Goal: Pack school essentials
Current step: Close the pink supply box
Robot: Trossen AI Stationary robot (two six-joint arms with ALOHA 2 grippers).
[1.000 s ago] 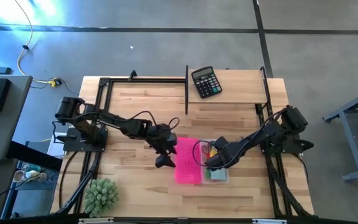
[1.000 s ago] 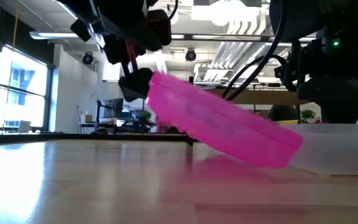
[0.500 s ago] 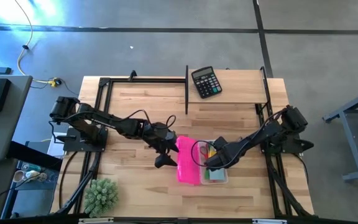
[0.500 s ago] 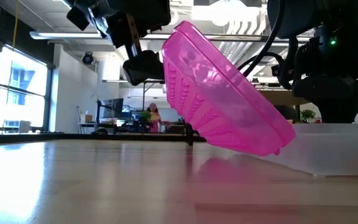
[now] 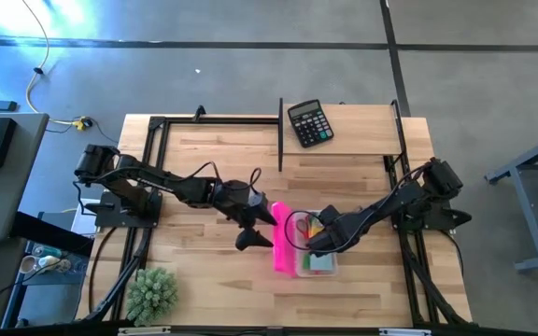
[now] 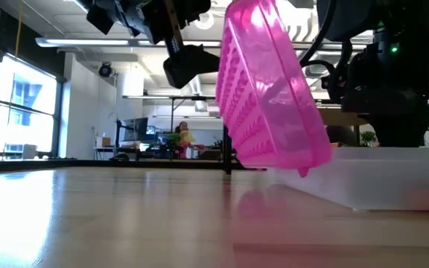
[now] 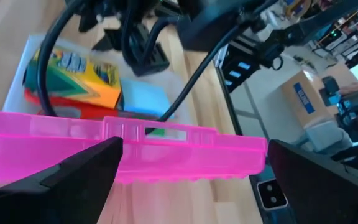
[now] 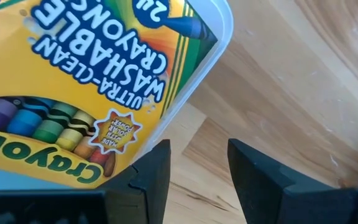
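**Pink lid standing nearly upright over the packed case**

You have the left hand [image 5: 250, 227] beside the pink lid [image 5: 280, 235], its fingers [image 7: 79, 171] spread wide with the lid's edge lying between them, not clamped. The lid stands almost on edge, tilted above the clear case [image 5: 318, 250] near the middle of the surface [image 5: 362, 159].

Your right hand [image 5: 314, 245] sits over the case on the side away from the lid; its fingers [image 8: 151, 171] are parted a little and close on nothing, hanging just past the case's rim above bare wood.

Inside the case you can see the crayon box [image 7: 82, 78], a light-blue notepad [image 7: 145, 98] beside it, and red scissors [image 5: 304, 225] towards the lid. The calculator [image 5: 309, 122] lies well apart at the far edge. A green plant [image 5: 150, 292] sits at the near left corner.
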